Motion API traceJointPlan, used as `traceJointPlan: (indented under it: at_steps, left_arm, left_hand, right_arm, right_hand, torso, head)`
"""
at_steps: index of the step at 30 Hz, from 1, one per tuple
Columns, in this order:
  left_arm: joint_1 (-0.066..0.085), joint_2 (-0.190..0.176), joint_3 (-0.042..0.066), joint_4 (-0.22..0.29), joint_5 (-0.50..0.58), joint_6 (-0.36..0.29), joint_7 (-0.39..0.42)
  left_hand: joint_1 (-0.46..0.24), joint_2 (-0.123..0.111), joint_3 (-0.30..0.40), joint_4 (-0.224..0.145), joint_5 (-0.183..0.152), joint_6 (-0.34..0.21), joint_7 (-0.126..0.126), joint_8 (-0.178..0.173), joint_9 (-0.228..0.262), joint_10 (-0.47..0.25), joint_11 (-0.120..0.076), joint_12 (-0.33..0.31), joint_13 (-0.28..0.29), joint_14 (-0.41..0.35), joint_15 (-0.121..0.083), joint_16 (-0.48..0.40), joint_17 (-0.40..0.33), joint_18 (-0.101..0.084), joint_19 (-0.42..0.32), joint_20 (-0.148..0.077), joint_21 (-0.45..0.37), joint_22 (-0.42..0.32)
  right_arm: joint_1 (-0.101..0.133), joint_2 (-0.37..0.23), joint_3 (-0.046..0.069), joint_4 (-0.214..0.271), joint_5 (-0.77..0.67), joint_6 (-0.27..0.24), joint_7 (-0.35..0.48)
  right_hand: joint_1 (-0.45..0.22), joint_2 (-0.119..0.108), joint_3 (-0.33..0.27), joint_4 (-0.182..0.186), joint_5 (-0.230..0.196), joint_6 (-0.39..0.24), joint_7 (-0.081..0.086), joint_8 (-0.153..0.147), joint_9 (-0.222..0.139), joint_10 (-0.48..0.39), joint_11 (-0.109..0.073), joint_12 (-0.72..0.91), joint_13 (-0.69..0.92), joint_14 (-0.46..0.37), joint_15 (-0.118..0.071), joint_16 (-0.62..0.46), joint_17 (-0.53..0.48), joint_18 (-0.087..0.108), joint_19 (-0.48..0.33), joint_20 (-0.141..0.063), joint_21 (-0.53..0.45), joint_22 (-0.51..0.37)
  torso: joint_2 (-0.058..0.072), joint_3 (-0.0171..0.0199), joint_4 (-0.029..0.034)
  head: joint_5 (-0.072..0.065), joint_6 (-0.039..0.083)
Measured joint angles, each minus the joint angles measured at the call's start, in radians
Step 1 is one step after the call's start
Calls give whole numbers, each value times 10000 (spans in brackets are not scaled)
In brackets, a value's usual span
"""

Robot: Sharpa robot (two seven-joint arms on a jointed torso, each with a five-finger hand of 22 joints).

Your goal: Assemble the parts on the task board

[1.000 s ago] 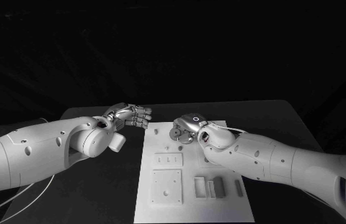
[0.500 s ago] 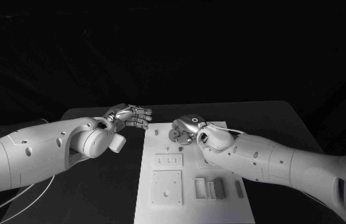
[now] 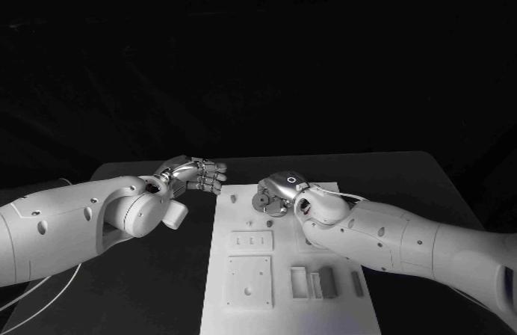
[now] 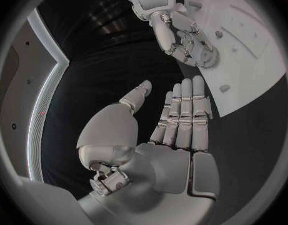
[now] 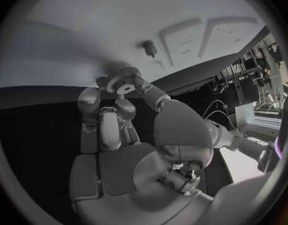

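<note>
Right hand is closed on a small gear, which should be lowered level onto the board's peg, while the left hand is kept open, empty.

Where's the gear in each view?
Head view: gear at the right robot hand, over the task board's far end.
Left wrist view: gear in that robot hand's fingers.
Right wrist view: gear at the fingertips.
Shared landmark: the task board.
</note>
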Motion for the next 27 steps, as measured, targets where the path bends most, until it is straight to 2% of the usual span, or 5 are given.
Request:
traceJointPlan:
  at_steps: [27]
  left_arm:
    - [0,16,1,-10,-1,-2,-9]
  left_hand:
    - [0,0,0,0,0,0,0,-37,16,0,0,0,6,35,35,0,18,1,0,0,0,0]
  right_arm:
    - [-12,175,-5,-278,96,22,4]
  right_hand:
    - [7,-11,-3,-2,-37,-24,24,19,5,0,0,-39,8,19,18,0,-46,2,-1,3,-35,0]
  torso:
    - [0,13,-3]
  head:
    - [-11,27]
